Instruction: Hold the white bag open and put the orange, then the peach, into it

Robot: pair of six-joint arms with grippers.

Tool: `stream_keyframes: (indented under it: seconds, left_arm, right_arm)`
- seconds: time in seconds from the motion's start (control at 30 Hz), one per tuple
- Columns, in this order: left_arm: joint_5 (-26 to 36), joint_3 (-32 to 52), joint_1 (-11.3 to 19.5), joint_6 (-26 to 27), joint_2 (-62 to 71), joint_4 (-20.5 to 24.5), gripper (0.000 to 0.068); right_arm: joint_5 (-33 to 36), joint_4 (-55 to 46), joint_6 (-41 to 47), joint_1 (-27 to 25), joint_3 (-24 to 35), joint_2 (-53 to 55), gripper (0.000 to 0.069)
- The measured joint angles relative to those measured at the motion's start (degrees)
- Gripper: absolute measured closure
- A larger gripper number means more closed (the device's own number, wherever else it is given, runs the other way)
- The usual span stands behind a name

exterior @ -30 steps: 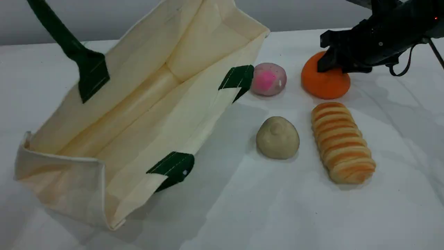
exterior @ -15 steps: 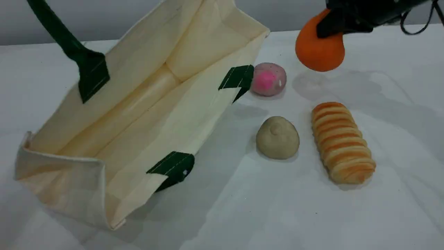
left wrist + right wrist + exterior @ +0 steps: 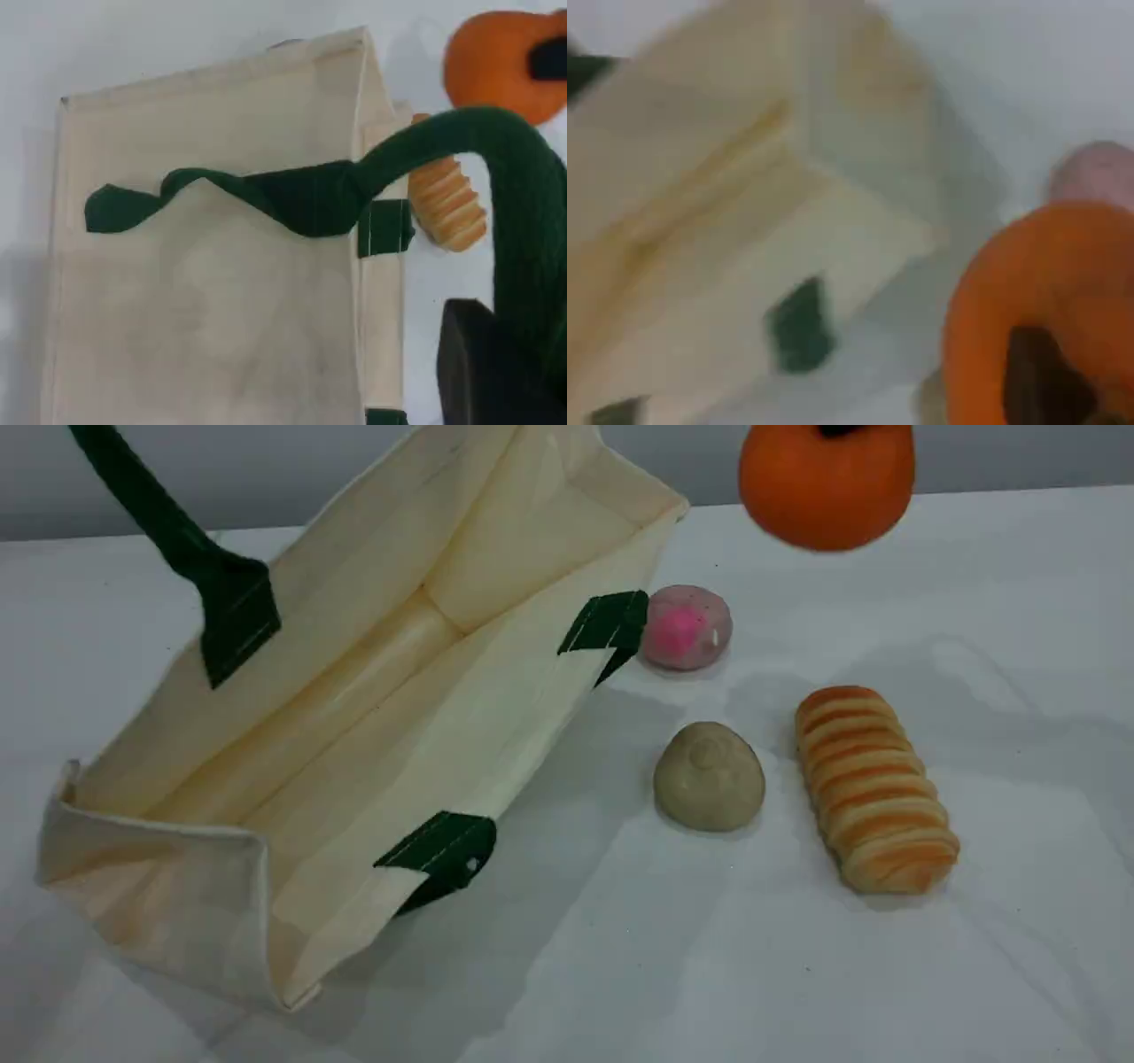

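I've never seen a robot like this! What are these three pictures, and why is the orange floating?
It isn't floating. A robot with two arms works at this table. One picture looks down across the table; the other two come from small cameras on each arm's gripper. The right gripper is shut on the orange and holds it in the air. The left gripper holds the green handle of the white bag, keeping it open. On the table lie a pink peach, a beige bun and a striped bread roll.

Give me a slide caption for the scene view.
Orange lifted above the table, white bag held open by its handle, peach waiting beside it.
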Motion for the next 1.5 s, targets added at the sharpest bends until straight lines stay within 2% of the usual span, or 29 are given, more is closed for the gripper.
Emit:
stream_keyframes:
  seconds: [0.17, 0.33, 0.5, 0.67, 0.93, 1.13, 1.27, 1.4, 1.5]
  left_arm:
    - [0.00, 0.00, 0.00, 0.00, 0.00, 0.04, 0.0615]
    - [0.00, 0.00, 0.00, 0.00, 0.00, 0.04, 0.0615]
    - [0.00, 0.00, 0.00, 0.00, 0.00, -0.01, 0.0615]
    - [0.00, 0.00, 0.00, 0.00, 0.00, -0.01, 0.0615]
    - [0.00, 0.00, 0.00, 0.00, 0.00, -0.06, 0.0615]
    - [0.00, 0.00, 0.00, 0.00, 0.00, -0.06, 0.0615]
    - [0.00, 0.00, 0.00, 0.00, 0.00, -0.13, 0.0615]
    - [0.00, 0.00, 0.00, 0.00, 0.00, -0.59, 0.0615]
    - [0.00, 0.00, 0.00, 0.37, 0.00, -2.61, 0.0615]
  right_arm:
    - [7.39, 2.83, -0.36, 1.06, 0.03, -2.23, 0.0653]
    - [9.56, 4.91, -2.21, 7.03, 0.47, -2.17, 0.0653]
    - [4.23, 5.61, -2.58, 16.36, 0.47, -1.88, 0.0653]
    - [-5.17, 9.59, -3.16, 23.76, 0.47, -0.17, 0.0653]
    - [-15.69, 18.39, -10.41, 29.80, 0.35, 6.14, 0.0653]
    - [-17.17, 26.06, -18.16, 31.94, 0.35, 7.98, 0.0643]
    - [-17.12, 26.10, -19.45, 31.99, 0.35, 7.98, 0.0566]
    - [-16.85, 28.13, -19.79, 32.24, 0.35, 7.98, 0.0404]
    - [-16.28, 28.80, -21.80, 33.04, 0.29, 7.92, 0.0289]
